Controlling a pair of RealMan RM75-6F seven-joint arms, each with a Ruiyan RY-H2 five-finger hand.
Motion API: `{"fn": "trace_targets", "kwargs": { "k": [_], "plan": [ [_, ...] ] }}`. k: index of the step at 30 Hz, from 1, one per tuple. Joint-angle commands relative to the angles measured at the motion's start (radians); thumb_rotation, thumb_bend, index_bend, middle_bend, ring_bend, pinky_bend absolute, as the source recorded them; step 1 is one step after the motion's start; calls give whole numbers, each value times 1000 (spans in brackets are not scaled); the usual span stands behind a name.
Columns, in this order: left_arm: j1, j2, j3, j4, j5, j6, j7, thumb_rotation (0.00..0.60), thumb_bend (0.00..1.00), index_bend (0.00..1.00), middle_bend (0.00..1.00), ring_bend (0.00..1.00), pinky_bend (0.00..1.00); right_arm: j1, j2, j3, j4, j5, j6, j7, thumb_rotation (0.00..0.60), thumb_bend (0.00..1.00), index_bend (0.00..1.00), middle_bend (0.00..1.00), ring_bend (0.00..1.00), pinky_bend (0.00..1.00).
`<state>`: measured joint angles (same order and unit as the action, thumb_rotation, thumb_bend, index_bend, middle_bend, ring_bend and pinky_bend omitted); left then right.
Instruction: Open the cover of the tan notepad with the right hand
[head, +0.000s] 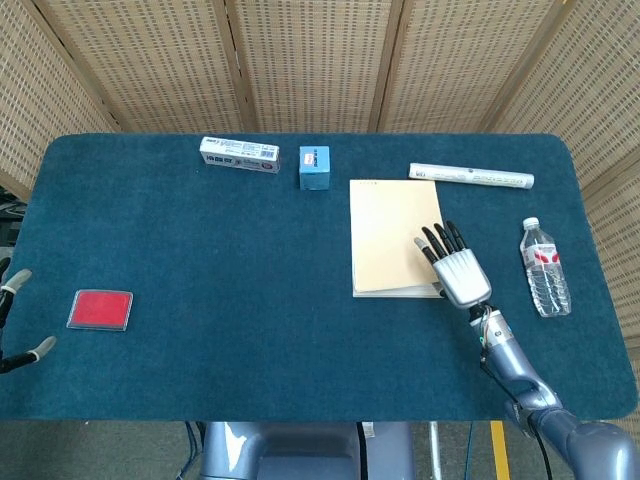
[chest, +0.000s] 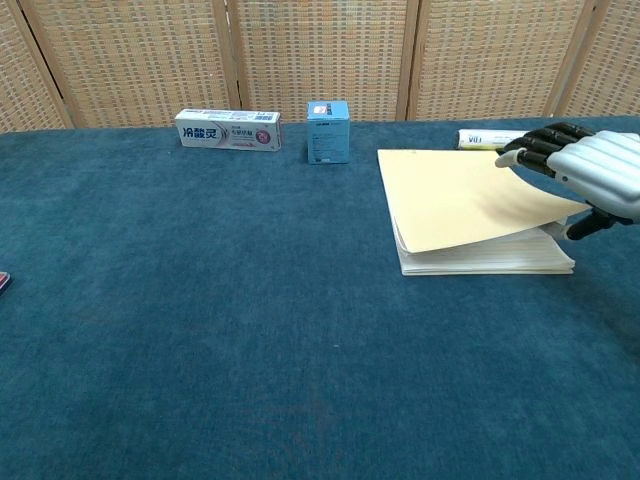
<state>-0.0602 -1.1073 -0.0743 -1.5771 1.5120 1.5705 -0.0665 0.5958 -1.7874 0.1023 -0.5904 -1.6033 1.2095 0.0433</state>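
The tan notepad (head: 390, 235) lies right of the table's centre, its near right corner under my right hand (head: 455, 270). In the chest view the cover (chest: 450, 200) is raised off the white pages at its near edge. There my right hand (chest: 590, 170) lifts that edge, with the fingers open above it and the thumb (chest: 585, 225) underneath. Only two spread fingertips of my left hand (head: 12, 285) show at the left edge of the head view, holding nothing.
A toothpaste box (head: 239, 155) and a small blue box (head: 314, 167) stand along the far edge. A white tube (head: 470, 176) lies just behind the notepad. A water bottle (head: 545, 267) lies to the right of my right hand. A red case (head: 100, 309) sits near left.
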Motion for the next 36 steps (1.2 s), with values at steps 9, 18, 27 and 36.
{"fn": "trace_targets", "kwargs": {
  "k": [9, 18, 27, 36],
  "plan": [
    [0, 2, -2, 1, -4, -1, -7, 600, 0, 0, 0, 0, 0, 34, -7, -12, 42, 17, -42, -17, 600, 445, 575, 580, 385, 140],
    [1, 2, -1, 0, -3, 0, -7, 600, 0, 0, 0, 0, 0, 23, -7, -68, 103, -25, 0, 110, 600, 466, 667, 650, 433, 185],
    [1, 2, 1, 0, 0, 1, -8, 600, 0, 0, 0, 0, 0, -34, 47, -136, 124, -76, 101, 247, 600, 466, 669, 650, 433, 227],
    [2, -5, 6, -4, 9, 4, 13, 600, 0, 0, 0, 0, 0, -106, 135, -205, 76, -148, 281, 324, 600, 466, 673, 654, 433, 240]
  ]
}}
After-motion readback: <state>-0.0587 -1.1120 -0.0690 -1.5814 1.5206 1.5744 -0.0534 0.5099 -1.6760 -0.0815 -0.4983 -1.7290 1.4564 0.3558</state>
